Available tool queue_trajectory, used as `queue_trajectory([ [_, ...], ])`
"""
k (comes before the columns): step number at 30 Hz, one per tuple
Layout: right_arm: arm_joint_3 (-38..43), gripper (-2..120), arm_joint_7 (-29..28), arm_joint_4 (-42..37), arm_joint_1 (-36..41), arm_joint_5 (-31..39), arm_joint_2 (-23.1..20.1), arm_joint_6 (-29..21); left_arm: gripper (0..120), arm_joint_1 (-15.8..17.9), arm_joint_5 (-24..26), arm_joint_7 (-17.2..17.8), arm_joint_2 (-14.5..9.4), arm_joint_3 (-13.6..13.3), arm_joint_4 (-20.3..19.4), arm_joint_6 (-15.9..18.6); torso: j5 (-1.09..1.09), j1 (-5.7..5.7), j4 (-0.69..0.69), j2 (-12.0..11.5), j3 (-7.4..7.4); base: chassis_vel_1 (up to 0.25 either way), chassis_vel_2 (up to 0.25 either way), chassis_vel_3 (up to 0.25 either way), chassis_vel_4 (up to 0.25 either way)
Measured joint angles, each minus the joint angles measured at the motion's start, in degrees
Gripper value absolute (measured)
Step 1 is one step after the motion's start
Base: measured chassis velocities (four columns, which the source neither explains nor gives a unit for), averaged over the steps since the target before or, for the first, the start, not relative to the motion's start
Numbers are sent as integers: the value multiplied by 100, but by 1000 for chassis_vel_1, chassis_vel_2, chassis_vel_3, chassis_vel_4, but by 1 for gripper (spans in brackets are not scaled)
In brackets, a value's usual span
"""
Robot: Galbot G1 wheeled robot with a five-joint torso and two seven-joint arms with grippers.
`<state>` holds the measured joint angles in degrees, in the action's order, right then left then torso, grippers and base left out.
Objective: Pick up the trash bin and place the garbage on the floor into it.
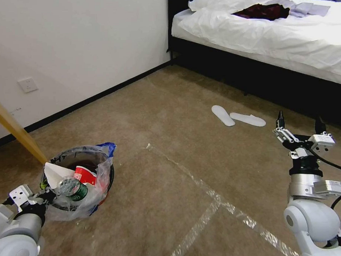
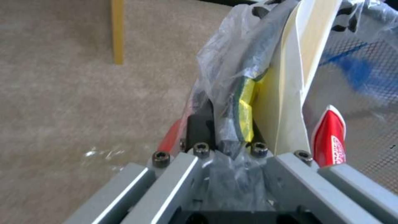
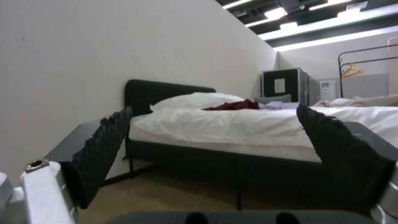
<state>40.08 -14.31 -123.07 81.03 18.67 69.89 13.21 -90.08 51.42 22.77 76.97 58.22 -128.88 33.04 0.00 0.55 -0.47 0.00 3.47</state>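
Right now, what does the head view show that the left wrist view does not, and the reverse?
Head view alone: the right gripper, open and raised over the floor, two white slippers, the bed, and a green-labelled bottle in the trash bin.

Left wrist view alone: the left gripper clamped on the bin's bagged rim, beside a yellow-green piece.

Both: bin, white paper, red wrapper, carpet, wooden leg.

Honestly nothing here reads as actual text. The red paper cup (image 1: 85, 175) in the lower left of the head view has white print on it, too small to make out. Same with the small clear plastic bottle's green label (image 1: 79, 191) and the white sticker (image 1: 335, 183) on the right arm at lower right, both illegible.
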Motion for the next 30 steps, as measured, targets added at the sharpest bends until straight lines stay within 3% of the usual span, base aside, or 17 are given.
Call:
queue_trajectory([
  [30, -108, 100, -7, 138, -39, -167, 58, -36, 0, 62, 21, 9, -16, -36, 71, 8, 0, 0, 0, 0, 0, -222, 222, 221, -220],
])
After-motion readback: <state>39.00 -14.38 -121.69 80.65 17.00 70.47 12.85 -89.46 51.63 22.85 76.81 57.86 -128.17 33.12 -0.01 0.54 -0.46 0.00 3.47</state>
